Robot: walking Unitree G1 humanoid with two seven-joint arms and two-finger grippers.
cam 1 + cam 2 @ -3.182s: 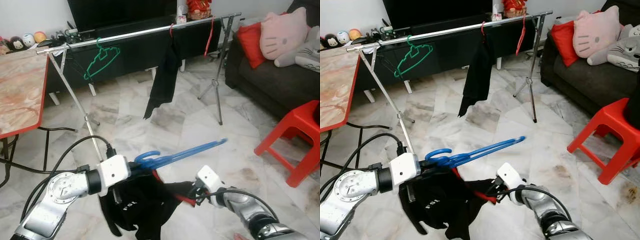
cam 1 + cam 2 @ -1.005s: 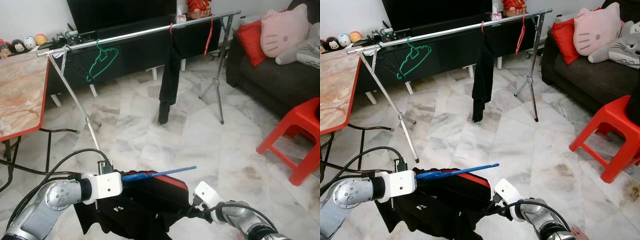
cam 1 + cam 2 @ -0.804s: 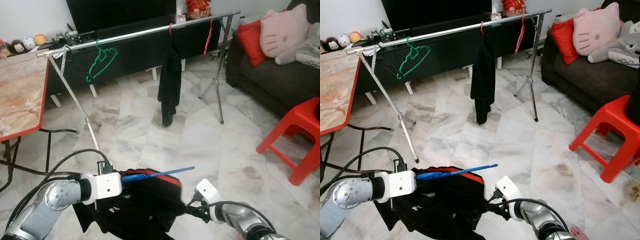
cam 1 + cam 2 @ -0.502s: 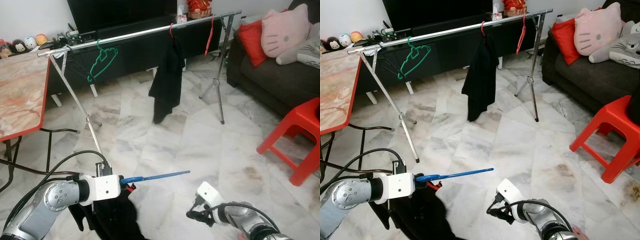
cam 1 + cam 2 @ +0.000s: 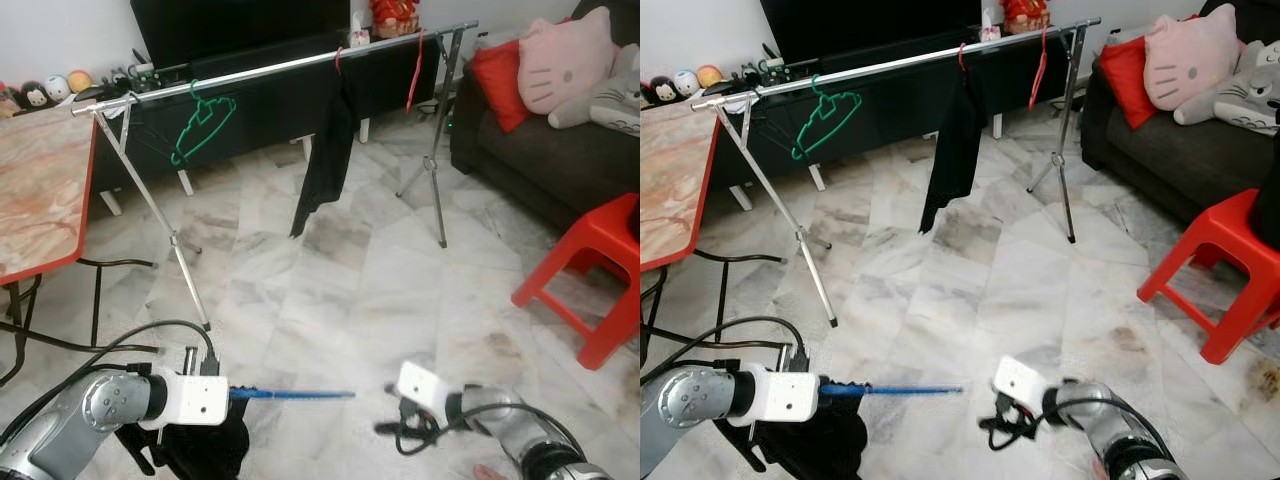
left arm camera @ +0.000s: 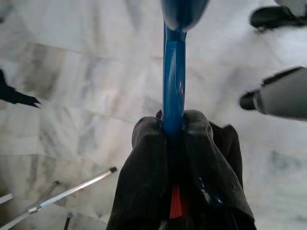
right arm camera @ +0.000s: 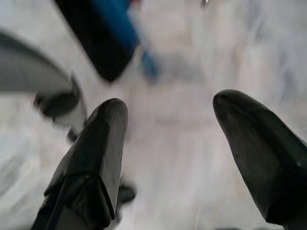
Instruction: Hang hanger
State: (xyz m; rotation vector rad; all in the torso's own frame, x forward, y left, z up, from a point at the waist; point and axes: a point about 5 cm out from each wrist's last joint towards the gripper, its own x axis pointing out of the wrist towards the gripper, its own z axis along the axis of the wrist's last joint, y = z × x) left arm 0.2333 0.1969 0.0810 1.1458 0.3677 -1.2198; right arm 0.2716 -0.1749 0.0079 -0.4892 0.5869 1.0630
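Note:
My left gripper [image 5: 236, 394] is shut on a blue hanger [image 5: 295, 395], which sticks out level to the right, well above the floor. A black garment with red trim [image 6: 177, 177] hangs bunched on the hanger, under the gripper [image 5: 205, 448]. To its right, my right gripper [image 7: 175, 143] stands open and holds nothing; it hovers well above the floor [image 5: 392, 428]. The silver clothes rail [image 5: 270, 68] runs across the back. On it hang a green hanger [image 5: 202, 124], a black garment [image 5: 328, 150] and a red hanger [image 5: 412, 70].
The rail's slanted legs [image 5: 165, 235] stand on the marble floor between me and the rail. A red-edged table [image 5: 45, 190] is at left. A red stool [image 5: 595, 275] and a dark sofa with cushions [image 5: 545, 120] are at right. A black TV cabinet [image 5: 260, 100] lies behind the rail.
My right gripper has let go of the black garment and opened. The garment dropped into a bunch under my left gripper, and the hanger sank lower. The garment on the rail swings.

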